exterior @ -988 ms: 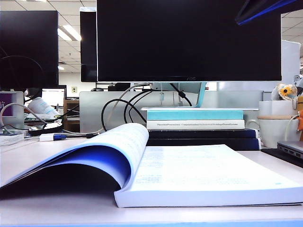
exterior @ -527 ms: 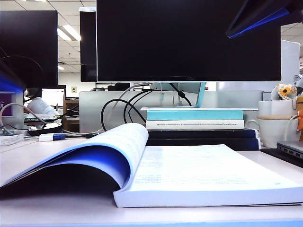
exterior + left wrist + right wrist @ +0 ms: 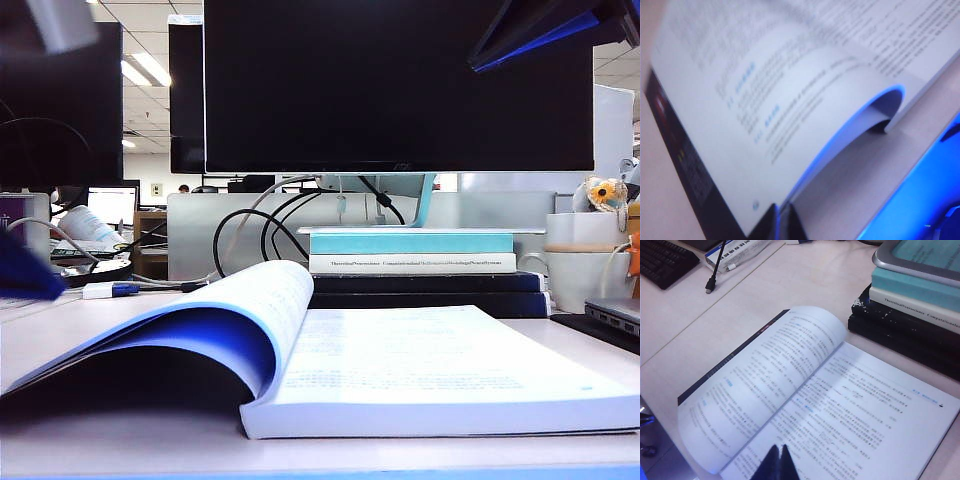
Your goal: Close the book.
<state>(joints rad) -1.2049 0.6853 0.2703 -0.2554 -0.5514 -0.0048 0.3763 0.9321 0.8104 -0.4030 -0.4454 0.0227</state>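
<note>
The book [image 3: 430, 370] lies open on the table, its white printed pages up and the left-hand pages arched over the dark cover. In the left wrist view my left gripper [image 3: 782, 216] is shut and empty, just off the outer corner of the arched pages of the book [image 3: 765, 100]. That view is blurred. A blue blur of the left arm [image 3: 25, 272] shows at the exterior view's left edge. My right gripper [image 3: 777, 457] is shut and empty, hovering over the book's [image 3: 840, 405] open pages near the gutter. The right arm [image 3: 540, 30] shows top right.
Behind the book stands a stack of books [image 3: 412, 262] topped by a teal-and-white one, below a large monitor [image 3: 400, 85]. A white mug [image 3: 590, 265] and a laptop edge [image 3: 615, 320] are at the right. A keyboard [image 3: 665, 260] and a loose cable [image 3: 710, 287] lie beyond the book's left side.
The left arm has swung into the exterior view's left edge and dropped toward the table. The right arm has edged a little further in at top right. The book has not moved.
</note>
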